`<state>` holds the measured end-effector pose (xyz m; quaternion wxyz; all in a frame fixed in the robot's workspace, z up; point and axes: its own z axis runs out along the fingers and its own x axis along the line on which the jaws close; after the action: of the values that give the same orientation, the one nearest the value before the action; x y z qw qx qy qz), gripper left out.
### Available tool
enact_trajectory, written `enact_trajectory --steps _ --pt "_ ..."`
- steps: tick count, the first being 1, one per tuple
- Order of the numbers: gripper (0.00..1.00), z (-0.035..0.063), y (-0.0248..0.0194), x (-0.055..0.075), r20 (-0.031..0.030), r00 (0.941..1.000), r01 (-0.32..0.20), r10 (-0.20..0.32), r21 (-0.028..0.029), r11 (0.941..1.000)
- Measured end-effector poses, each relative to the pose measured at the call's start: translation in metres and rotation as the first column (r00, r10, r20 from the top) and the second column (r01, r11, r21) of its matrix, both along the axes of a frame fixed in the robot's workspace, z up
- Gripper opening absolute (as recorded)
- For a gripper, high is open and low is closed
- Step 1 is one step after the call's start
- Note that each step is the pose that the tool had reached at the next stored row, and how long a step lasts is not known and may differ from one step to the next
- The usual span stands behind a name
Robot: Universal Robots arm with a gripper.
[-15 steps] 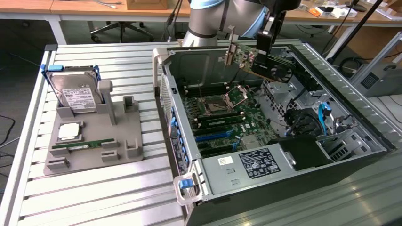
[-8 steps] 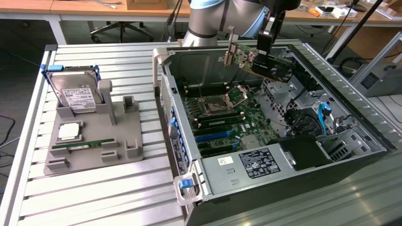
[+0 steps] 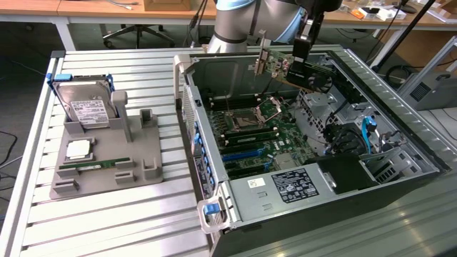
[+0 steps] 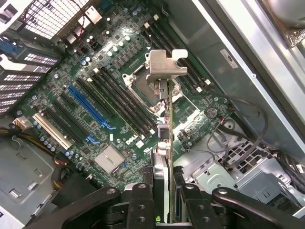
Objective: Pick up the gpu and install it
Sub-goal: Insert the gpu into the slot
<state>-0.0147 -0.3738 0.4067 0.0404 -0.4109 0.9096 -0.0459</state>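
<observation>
**GPU in my grip, above the open case**

My gripper (image 4: 169,193) is clamped on the gpu (image 3: 311,75), fingers (image 4: 142,198) pinching the board's top edge. The card hangs edge-down in the air over the motherboard (image 4: 95,95), inside the PC case (image 3: 187,96), w/ its silver bracket (image 4: 164,67) at the far end.

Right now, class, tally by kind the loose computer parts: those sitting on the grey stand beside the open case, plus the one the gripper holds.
Hard drive: 1
Processor chip: 1
RAM stick: 1
gpu, clamped in the gripper: 1
Total: 4
</observation>
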Motion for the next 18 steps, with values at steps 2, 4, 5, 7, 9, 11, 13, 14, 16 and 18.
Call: enact_trajectory --steps 2,4,5,7,9,11,13,14,16,18 --pt "0.27 0.0 0.0 0.0 0.0 1.0 -0.005 0.005 0.0 1.0" --pt "0.27 0.0 0.0 0.0 0.0 1.0 -0.009 0.009 0.0 1.0" --pt "0.27 0.0 0.0 0.0 0.0 0.9999 -0.012 0.012 0.0 0.9999" --pt "0.27 0.0 0.0 0.0 0.0 0.9998 -0.019 0.019 0.0 0.9998" --pt "0.27 0.0 0.0 0.0 0.0 0.9997 -0.026 0.026 0.0 0.9997" --pt "0.27 0.0 0.0 0.0 0.0 0.9996 -0.03 0.03 0.0 0.9996" --pt "0.27 0.0 0.0 0.0 0.0 0.9994 -0.034 0.034 0.0 0.9994" --pt "0.27 0.0 0.0 0.0 0.0 0.9994 -0.036 0.036 0.0 0.9994" --pt "0.27 0.0 0.0 0.0 0.0 0.9992 -0.041 0.041 0.0 0.9992" --pt "0.27 0.0 0.0 0.0 0.0 0.999 -0.045 0.045 0.0 0.999"
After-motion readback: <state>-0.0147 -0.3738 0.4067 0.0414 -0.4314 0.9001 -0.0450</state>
